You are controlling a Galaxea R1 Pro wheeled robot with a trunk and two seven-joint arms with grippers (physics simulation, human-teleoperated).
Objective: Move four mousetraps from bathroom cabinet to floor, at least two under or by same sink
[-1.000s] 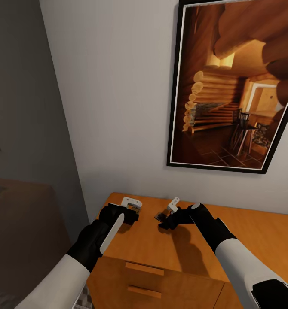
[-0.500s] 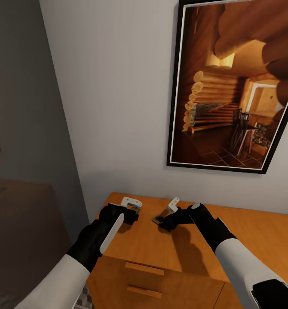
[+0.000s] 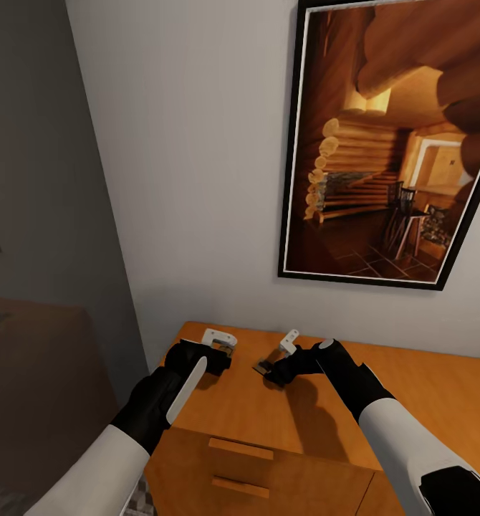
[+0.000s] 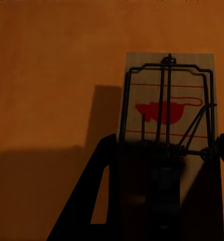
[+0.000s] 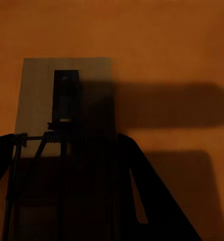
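- Two arms reach in from the bottom of the head view onto the cabinet [image 3: 412, 390], whose orange-brown top fills the lower centre and right; its front, with two bar handles [image 3: 241, 448], is cut off by the bottom edge.
- The left gripper [image 3: 218, 350] sits just left of centre near the cabinet's back edge. A dark sliver under its white fingertip is a mousetrap.
- The right gripper [image 3: 277, 358] is just right of it, with a small tan board, a mousetrap [image 3: 261, 368], tilted at its tip and largely hidden by the black fingers.
- A framed picture of a log interior [image 3: 394, 143] hangs on the white wall at upper right, cropped at the top and right edges. The far left is dim grey.
- In the left wrist view, the first mousetrap [image 4: 170, 125] with a red mouse print and dark wire lies at right of centre. Both dark fingers [image 4: 99, 191] flank its near end, clamped on it; the right-hand finger is cut off by the frame edge.
- In the right wrist view, the second mousetrap [image 5: 67, 88] stands at left of centre, shadowed. The black fingers [image 5: 152, 196] close on its lower part, which fades into darkness.
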